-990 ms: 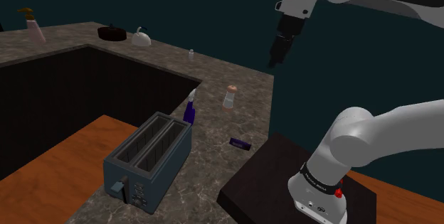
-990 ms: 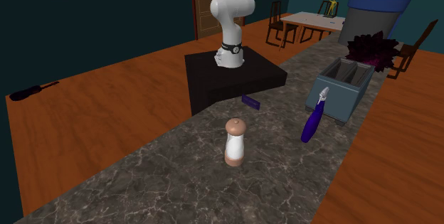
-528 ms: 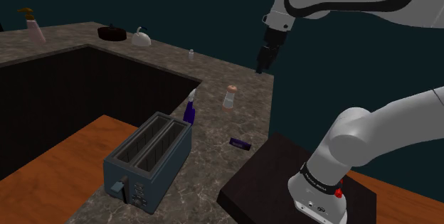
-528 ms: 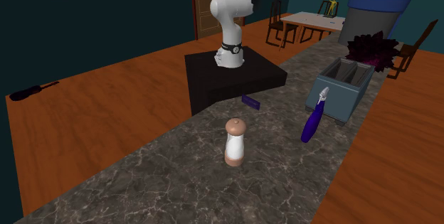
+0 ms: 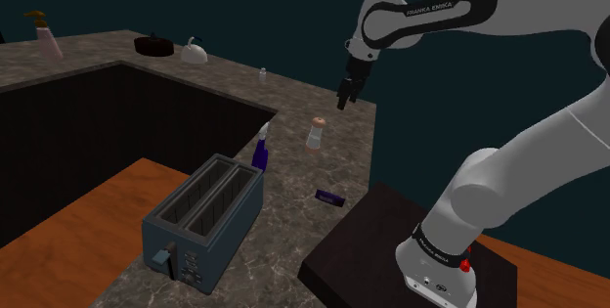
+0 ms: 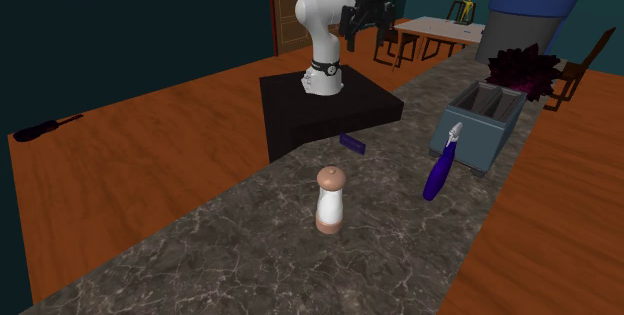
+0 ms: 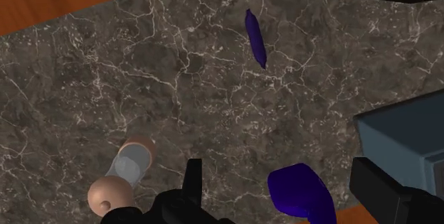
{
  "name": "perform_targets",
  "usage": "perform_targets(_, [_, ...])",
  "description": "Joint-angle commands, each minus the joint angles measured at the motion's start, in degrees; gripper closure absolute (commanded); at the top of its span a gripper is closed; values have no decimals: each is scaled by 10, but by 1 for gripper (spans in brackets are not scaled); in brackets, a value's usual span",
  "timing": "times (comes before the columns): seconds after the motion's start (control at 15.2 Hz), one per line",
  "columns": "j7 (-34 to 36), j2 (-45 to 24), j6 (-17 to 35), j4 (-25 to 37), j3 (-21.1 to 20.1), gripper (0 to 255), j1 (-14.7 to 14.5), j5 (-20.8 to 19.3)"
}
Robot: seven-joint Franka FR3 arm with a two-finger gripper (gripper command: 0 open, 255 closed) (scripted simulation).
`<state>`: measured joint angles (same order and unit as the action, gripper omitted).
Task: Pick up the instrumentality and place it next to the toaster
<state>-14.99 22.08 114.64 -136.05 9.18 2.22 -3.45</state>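
The gripper (image 5: 344, 98) hangs high over the counter (image 5: 293, 184), right of centre in the upper part of the shoulder view. Its fingers are apart and hold nothing. Which thing the task means is not plain. The shaker (image 5: 315, 133) seems likeliest: it stands upright just below and left of the gripper in that view, well apart from the toaster (image 5: 203, 220) at lower left.

The first risk is a wrong pick. In the wrist view the bottle (image 7: 302, 194) lies in line between the fingers, the shaker sits off beside one finger, and a small purple stick (image 7: 255, 38) lies farther on. A straight descent might land on the bottle, which is already just beside the toaster.

The shaker is tall and narrow, so a finger coming down off-centre could tip it and send it rolling toward the counter edge. A grip on its rounded cap may slip; the body looks safer.
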Motion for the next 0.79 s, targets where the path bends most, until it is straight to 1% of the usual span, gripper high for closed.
perform_targets(0.0, [-13,-41,30,15,10,0,3,-1])
perform_targets(0.33, [-46,-144,95,58,32,0,9,6])
perform_targets(0.73, [-89,-272,153,134,49,0,22,31])
